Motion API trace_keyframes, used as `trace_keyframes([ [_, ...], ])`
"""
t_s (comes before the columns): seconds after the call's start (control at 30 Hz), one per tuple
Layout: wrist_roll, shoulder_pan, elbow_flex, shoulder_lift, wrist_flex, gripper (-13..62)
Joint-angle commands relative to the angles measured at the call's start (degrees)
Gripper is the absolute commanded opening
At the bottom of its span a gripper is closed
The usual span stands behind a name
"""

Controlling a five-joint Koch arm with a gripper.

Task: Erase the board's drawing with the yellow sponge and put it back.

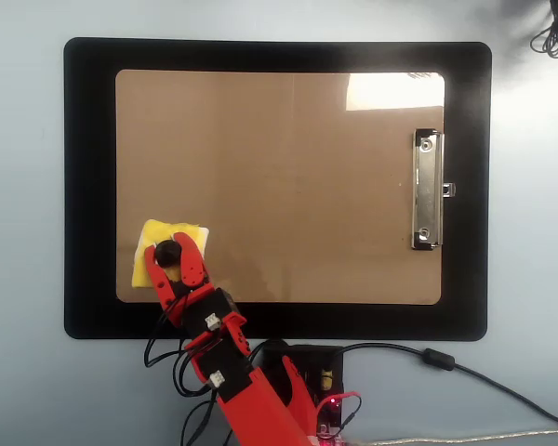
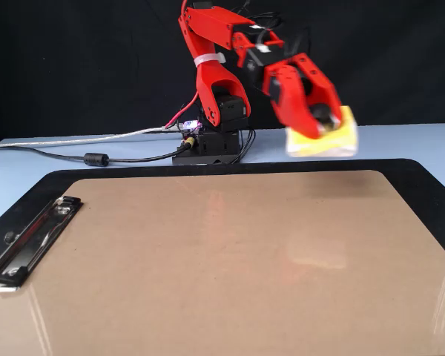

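Step in hand, as judged: the put-back. No drawing is visible anywhere on the board [image 1: 288, 177] in either view; its brown face reads clean, so the erasing looks done.

Gripper [image 1: 173, 255] is closed around the black knob of the yellow sponge [image 1: 154, 247], one jaw on each side of it. In the fixed view the gripper [image 2: 320, 119] carries the sponge [image 2: 332, 142] in the air, clear of the board and blurred by motion.

Position relative to the board: overhead, the sponge sits over the corner far from the silver clip [image 1: 427, 190], on the arm's side.

Orientation: the sponge is roughly square, so no real long axis. Overhead its edges lie nearly parallel to the board's; in the fixed view it hangs close to level, white layer underneath.

Next move calls for: carrying it to its resting place (not identifiable here), lowering it flat, then opening the jaws off the knob.
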Motion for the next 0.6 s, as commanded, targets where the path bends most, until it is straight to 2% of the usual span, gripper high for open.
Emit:
trace_keyframes([
  [0.0,-3.2,-4.3,0.8,-0.7,-10.4,-8.2],
  [0.3,1.2,-11.6,4.0,-13.6,-28.6,-8.2],
  [0.57,2.5,-11.6,7.8,-14.8,-31.5,-8.1],
])
